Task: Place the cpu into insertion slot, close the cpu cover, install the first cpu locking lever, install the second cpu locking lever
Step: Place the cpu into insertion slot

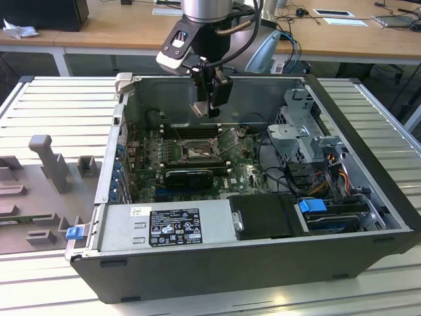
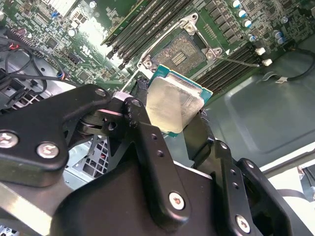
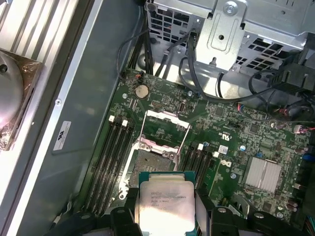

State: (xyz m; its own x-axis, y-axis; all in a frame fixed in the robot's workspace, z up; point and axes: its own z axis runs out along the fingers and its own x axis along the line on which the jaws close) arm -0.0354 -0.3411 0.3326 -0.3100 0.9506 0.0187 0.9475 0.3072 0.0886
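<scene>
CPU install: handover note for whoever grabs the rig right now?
The gripper is shut on the cpu, in the air above the motherboard.
The insertion slot is empty, dark centre exposed.
The cpu cover looks swung open, off the slot.
Done: cpu picked up. Left: seating it, closing the cover, both locking levers.

The cpu (image 3: 165,204) is pale silver edged teal-green, the jaws black, the circuit board (image 3: 231,123) green.
</scene>
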